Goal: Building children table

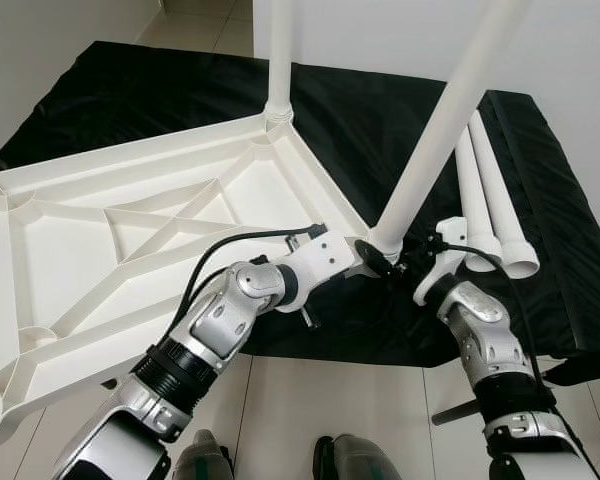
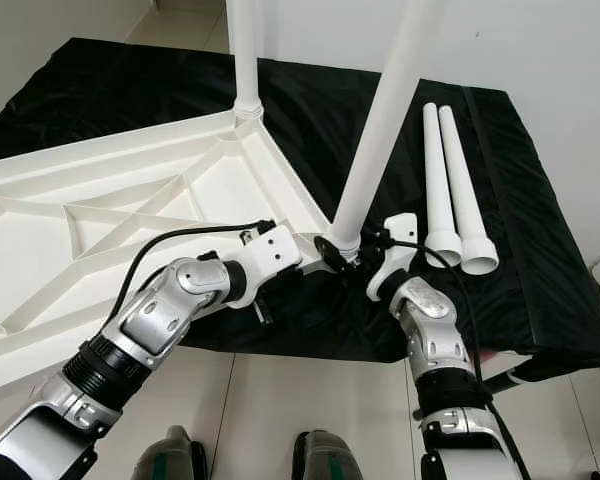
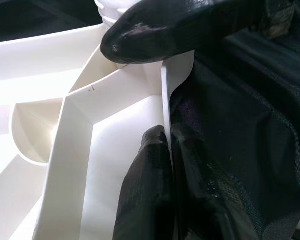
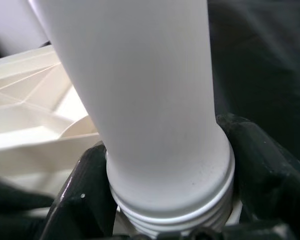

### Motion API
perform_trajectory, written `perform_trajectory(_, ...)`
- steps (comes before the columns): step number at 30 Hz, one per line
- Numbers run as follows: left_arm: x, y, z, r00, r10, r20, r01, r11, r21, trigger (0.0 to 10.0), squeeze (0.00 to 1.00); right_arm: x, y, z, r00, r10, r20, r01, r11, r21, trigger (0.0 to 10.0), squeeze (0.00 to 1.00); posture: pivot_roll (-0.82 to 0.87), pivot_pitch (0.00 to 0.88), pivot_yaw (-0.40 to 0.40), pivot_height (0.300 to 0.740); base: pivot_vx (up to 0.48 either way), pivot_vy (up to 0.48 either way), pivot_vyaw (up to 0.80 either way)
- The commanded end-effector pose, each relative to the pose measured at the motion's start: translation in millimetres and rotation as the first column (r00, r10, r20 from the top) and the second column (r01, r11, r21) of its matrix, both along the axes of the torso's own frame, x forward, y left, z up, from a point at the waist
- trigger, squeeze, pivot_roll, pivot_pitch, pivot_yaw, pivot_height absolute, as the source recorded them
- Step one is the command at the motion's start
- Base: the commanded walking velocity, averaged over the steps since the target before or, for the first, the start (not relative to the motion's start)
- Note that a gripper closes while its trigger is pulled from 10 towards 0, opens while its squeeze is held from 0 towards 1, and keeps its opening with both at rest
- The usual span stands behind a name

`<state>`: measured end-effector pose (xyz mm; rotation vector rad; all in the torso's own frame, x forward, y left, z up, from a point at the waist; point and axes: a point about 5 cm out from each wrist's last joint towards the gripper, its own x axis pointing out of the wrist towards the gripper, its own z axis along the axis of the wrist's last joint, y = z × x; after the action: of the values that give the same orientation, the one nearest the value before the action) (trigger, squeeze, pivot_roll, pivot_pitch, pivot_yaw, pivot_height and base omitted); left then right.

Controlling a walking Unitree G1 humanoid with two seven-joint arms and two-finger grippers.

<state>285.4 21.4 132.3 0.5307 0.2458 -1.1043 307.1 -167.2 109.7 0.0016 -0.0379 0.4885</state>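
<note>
the right gripper (image 4: 165,200) has its fingers clamped on a tilted leg (image 1: 435,135) at the corner socket; the left gripper (image 3: 165,100) pinches the tabletop (image 1: 70,250) rim. the leg probably needs straightening, then threading in.

One white tabletop (image 1: 100,250), four white legs (image 2: 450,180), one black cloth (image 1: 380,110), two grippers (image 1: 380,262)

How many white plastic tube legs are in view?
4. One white tube leg stands upright in the far corner of the upturned white tabletop; one leans at the near corner, held by the right gripper; two lie on the black cloth.
</note>
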Motion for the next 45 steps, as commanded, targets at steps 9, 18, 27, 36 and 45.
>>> perform_trajectory(9,-8.1,-3.4,-12,0.999,-0.024,-0.047,0.026,0.999,0.033,10.0,0.0,-10.0,22.3,0,0.922,-0.385,-0.047,0.387,0.921,0.04,0.0,0.0,-0.05,0.04,-0.061,0.74,0.0,0.0,0.0)
perform_trajectory(18,-6.5,-1.9,-11,0.999,-0.015,-0.043,0.017,0.999,0.031,10.0,0.0,-14.5,20.6,-2,0.87,-0.489,-0.06,0.49,0.872,0.007,0.0,0.0,-0.05,0.045,-0.06,0.74,0.0,0.0,0.0)
perform_trajectory(27,-6.4,-2.9,-10,0.999,-0.018,-0.045,0.019,0.999,0.026,10.0,0.0,-7.8,24.0,8,0.924,-0.38,-0.045,0.382,0.922,0.068,10.0,1.0,-0.06,0.046,-0.048,0.74,0.0,0.0,0.0)
perform_trajectory(36,-6.5,-3.9,-9,0.999,-0.027,-0.043,0.028,0.999,0.027,10.0,0.0,15.3,5.6,29,0.996,-0.092,0.012,0.092,0.994,0.056,10.0,1.0,-0.05,0.043,-0.045,0.74,0.0,0.0,0.0)
perform_trajectory(45,-7.7,-2.7,-10,0.998,-0.017,-0.053,0.018,1.0,0.021,10.0,0.0,22.3,6.1,21,0.987,0.155,-0.034,-0.156,0.988,-0.017,10.0,0.0,-0.04,0.045,-0.042,0.74,0.0,0.0,0.0)
